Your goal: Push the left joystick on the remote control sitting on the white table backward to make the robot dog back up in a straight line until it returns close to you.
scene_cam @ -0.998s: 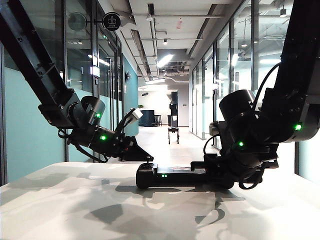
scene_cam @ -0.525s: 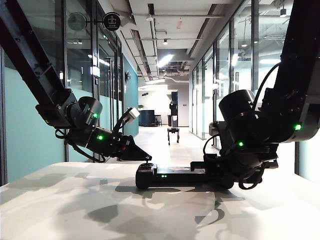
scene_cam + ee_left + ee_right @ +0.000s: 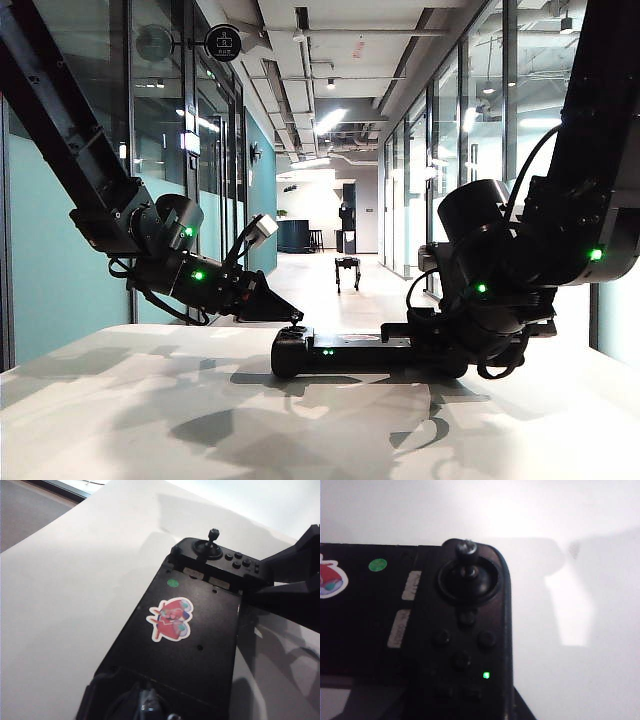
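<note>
Your wide black remote control (image 3: 365,352) lies flat on the white worktop (image 3: 150,410). Your left gripper (image 3: 283,311) touches its left joystick (image 3: 295,323); whether its fingers are spread I cannot tell. Your right gripper (image 3: 425,340) pinches the controller's other end. The small dark robot dog (image 3: 347,268) stands down the corridor.

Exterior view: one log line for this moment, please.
left gripper: tip touching left joystick | right gripper: at remote control right end, jaws unclear | robot dog: far down corridor
</note>
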`<action>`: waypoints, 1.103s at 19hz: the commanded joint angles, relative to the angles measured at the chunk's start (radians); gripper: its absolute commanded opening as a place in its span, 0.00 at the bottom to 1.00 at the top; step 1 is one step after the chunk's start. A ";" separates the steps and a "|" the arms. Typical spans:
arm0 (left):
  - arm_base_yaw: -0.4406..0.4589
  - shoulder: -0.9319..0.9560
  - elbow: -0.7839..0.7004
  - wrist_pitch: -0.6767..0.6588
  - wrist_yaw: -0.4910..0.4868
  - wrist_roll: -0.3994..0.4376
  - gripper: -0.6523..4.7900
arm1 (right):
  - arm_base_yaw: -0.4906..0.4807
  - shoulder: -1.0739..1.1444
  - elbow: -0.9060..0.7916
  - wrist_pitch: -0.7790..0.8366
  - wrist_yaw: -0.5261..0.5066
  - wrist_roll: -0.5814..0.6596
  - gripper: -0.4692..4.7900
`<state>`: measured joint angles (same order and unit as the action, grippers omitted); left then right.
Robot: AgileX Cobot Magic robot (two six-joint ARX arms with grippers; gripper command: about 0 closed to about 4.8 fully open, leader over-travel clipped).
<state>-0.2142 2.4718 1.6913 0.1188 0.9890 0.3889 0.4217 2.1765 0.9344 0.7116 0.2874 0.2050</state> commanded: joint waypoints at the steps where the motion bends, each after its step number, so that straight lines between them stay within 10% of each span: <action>1: -0.002 -0.004 0.004 -0.001 0.026 0.004 0.11 | 0.002 -0.007 0.005 0.026 0.010 0.004 0.47; 21: -0.002 -0.004 0.004 -0.029 0.029 0.031 0.11 | 0.002 -0.007 0.005 0.026 0.010 0.004 0.47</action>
<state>-0.2138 2.4718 1.6920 0.1032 0.9955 0.4129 0.4217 2.1761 0.9333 0.7109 0.2874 0.2050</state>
